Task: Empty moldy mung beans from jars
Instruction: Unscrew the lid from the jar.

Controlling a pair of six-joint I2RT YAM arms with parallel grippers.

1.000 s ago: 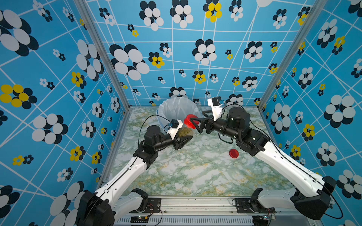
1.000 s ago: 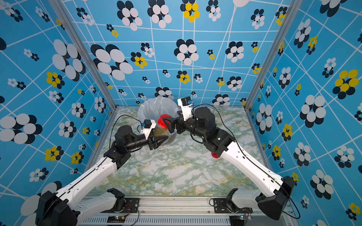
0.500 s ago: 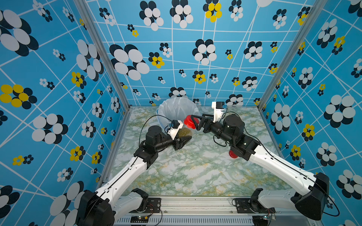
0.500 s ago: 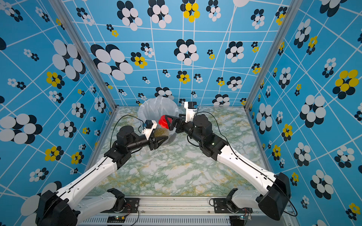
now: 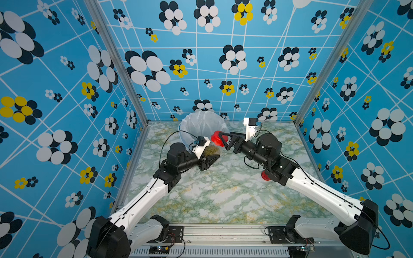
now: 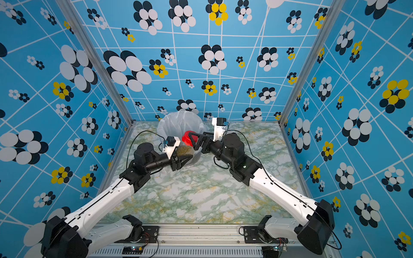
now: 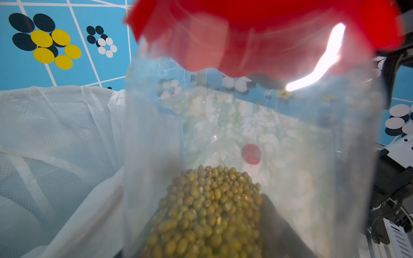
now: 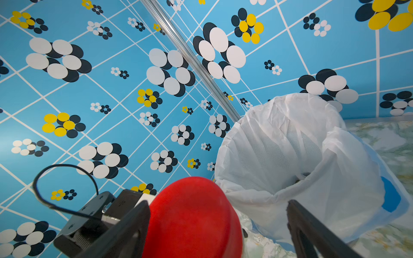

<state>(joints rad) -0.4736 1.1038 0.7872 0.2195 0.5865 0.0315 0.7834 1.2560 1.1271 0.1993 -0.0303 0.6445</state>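
Note:
My left gripper (image 5: pixel 210 157) is shut on a clear jar (image 5: pixel 213 151), held tilted in front of the bin. Mung beans (image 7: pixel 207 214) fill the jar's lower part, and a red lid (image 5: pixel 217 138) sits on its mouth. My right gripper (image 5: pixel 221 140) stands open around that lid. In the right wrist view the lid (image 8: pixel 194 219) lies close against one finger (image 8: pixel 131 225), while the other finger stands well apart from it. Both top views show jar (image 6: pixel 184 151) and lid (image 6: pixel 188 138). The left jaws are plainly visible there at the jar's lower part.
A bin lined with a white plastic bag (image 5: pixel 201 124) stands at the back of the marble table (image 5: pixel 212 196), just behind the jar. A loose red lid (image 5: pixel 265 176) lies on the table under my right arm. Patterned blue walls close in three sides.
My right arm has sunk a little and shifted its wrist, with its jaws staying around the red lid. The left arm and jar have held still.

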